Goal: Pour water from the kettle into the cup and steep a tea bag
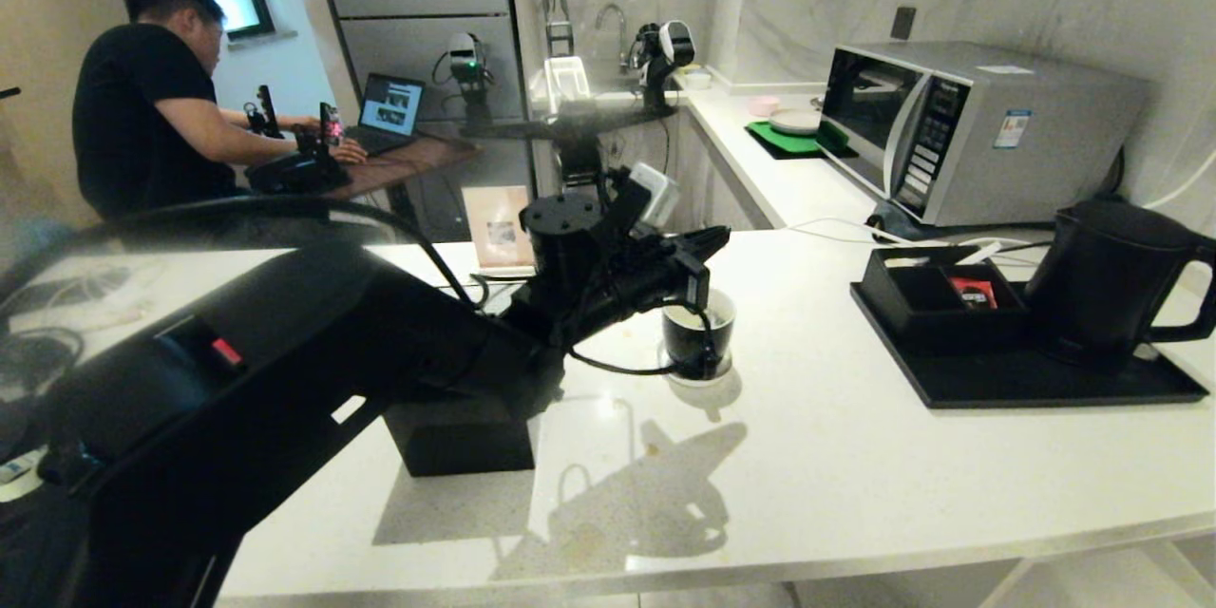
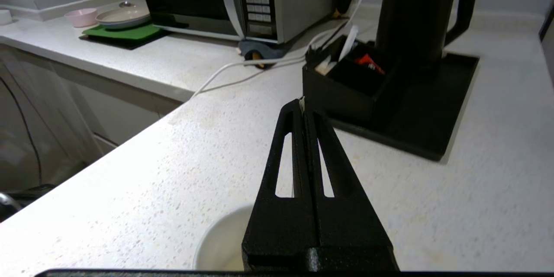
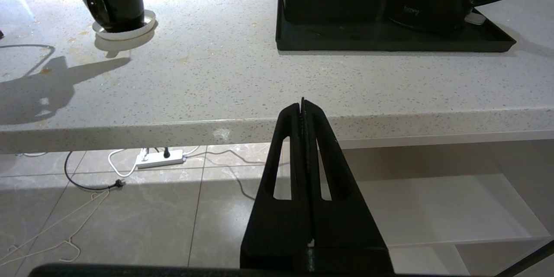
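The left pincer (image 1: 714, 237) is hovering pressed together, pinching something small and pale at its tips. The glossy black, white-lined cup (image 1: 698, 334) is sitting directly beneath it on a saucer (image 1: 700, 370).

A silver microwave (image 1: 959, 119) stood on the white bench (image 1: 807, 475) behind a black tray (image 1: 1026, 380). A seated person (image 1: 142, 104) worked at a laptop (image 1: 389, 109) beyond.

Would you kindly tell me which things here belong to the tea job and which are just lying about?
Belong to the job:
kettle on the black tray
cup on its saucer
left gripper, shut, above the cup

Just lying about:
microwave
red sachet in the black box
green mat
laptop
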Robot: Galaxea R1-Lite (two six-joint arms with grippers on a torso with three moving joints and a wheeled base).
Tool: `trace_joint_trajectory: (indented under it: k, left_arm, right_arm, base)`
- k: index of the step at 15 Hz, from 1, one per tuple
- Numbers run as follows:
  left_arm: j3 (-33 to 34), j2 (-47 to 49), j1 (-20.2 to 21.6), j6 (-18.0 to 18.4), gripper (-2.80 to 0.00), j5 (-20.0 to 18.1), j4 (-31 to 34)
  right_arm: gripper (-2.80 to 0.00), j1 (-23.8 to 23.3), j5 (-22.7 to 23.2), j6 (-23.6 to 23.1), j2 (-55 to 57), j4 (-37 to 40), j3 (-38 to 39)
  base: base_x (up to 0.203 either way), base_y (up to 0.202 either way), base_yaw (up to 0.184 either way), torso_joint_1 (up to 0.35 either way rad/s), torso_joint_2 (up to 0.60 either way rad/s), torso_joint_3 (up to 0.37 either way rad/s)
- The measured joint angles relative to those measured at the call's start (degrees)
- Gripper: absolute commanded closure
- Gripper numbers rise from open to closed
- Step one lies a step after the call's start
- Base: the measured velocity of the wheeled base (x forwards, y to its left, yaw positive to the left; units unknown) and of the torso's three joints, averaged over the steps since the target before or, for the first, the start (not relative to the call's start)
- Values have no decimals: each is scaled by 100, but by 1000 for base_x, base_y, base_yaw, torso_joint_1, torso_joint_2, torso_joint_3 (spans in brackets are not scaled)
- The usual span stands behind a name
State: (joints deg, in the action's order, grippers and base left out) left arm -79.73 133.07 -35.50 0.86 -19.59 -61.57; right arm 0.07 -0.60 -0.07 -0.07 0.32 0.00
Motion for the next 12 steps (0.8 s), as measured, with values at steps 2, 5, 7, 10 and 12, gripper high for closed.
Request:
trace_joint_trajectory:
  k: [2, 5, 7, 10, 12]
  left_arm:
    - [72, 0, 20, 68, 0, -23, 0]
    - [91, 0, 26, 71, 0, -24, -2]
    - [93, -4, 26, 66, 0, -24, -2]
    - [58, -18, 26, 65, 0, -19, -2]
    - [47, -57, 26, 63, 0, -17, 2]
  right_arm:
    - [0, 0, 2, -2, 0, -2, 0]
    - [0, 0, 0, 2, 0, -1, 0]
    - [0, 0, -1, -2, 0, -3, 0]
    - [0, 0, 0, 2, 0, -3, 0]
    - [0, 0, -2, 0, 0, -1, 0]
  base:
    - [0, 0, 0, 0, 0, 0]
    - [0, 0, 0, 0, 0, 0]
    - [0, 0, 0, 0, 0, 0]
    - [0, 0, 0, 0, 0, 0]
    - [0, 0, 0, 0, 0, 0]
